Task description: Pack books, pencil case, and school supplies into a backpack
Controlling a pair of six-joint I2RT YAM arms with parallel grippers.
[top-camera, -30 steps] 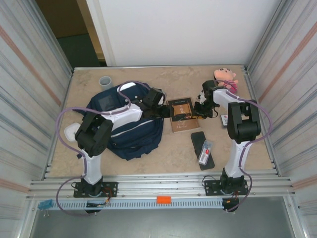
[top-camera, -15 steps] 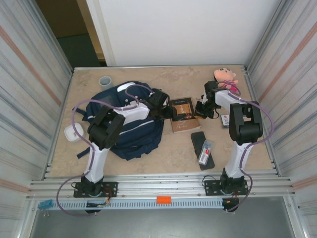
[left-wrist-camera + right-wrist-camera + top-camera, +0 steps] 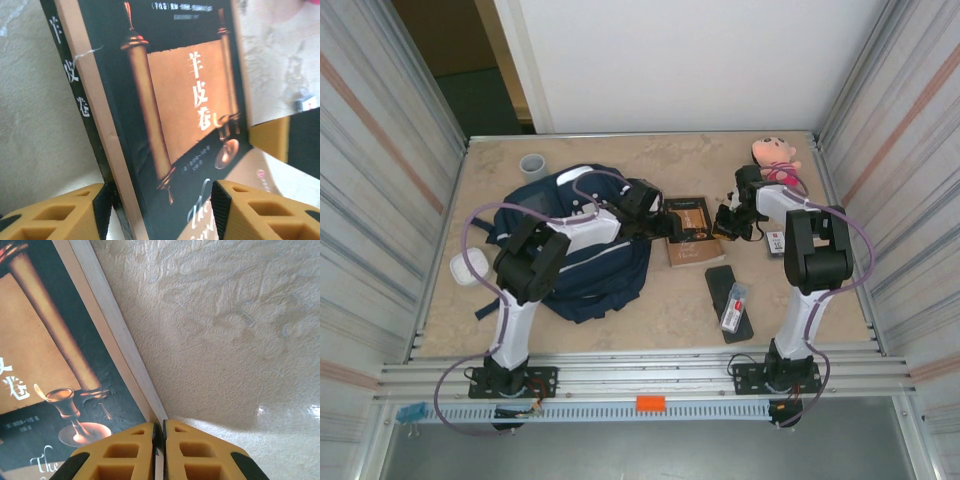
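Top view: the backpack [image 3: 600, 285] lies on the left. The book [image 3: 688, 235], the pencil case [image 3: 718, 285] and the packet [image 3: 734, 307] resting on it lie outside it on the table [image 3: 660, 310], so nothing looks packed.

Left wrist view: the left gripper [image 3: 157, 210] has its fingers spread astride the book's left edge.

Right wrist view: the right gripper [image 3: 159, 450] has its fingers pressed together at the book's right edge.
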